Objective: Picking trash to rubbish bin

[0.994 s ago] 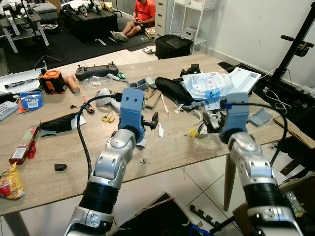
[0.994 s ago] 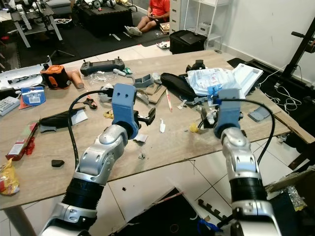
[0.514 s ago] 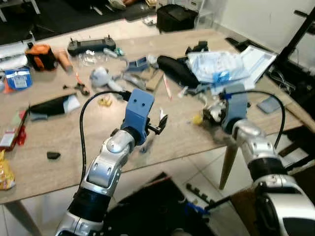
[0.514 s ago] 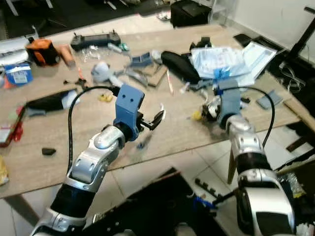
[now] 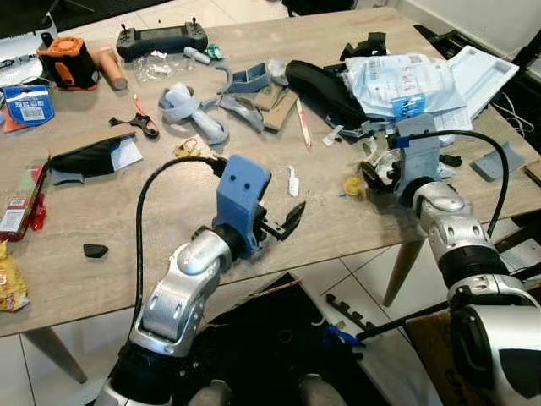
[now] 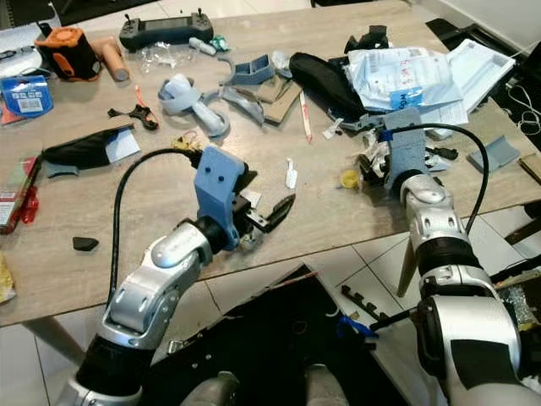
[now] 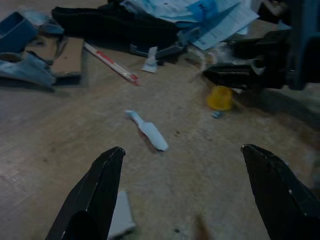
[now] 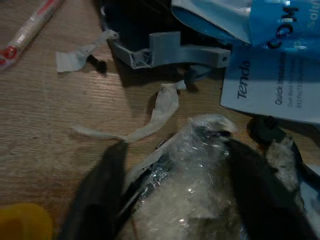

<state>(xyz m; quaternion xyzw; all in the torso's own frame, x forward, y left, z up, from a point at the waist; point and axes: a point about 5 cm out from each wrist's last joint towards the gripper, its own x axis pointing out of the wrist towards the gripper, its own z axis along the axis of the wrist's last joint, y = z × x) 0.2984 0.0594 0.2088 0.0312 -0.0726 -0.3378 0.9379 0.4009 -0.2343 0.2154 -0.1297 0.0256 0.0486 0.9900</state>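
With our right gripper [image 8: 170, 200] open around the crumpled plastic wrap [image 8: 200, 170] at the table's [image 5: 127, 254] right edge and our left gripper [image 7: 190, 200] released and empty, we should close the right one and lift straight up, keeping nearby papers [image 5: 406, 76] undisturbed.

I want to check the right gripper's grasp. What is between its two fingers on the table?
A crumpled wad of clear plastic wrap sits between the right gripper's black fingers on the table. What lies under the wrap is covered.
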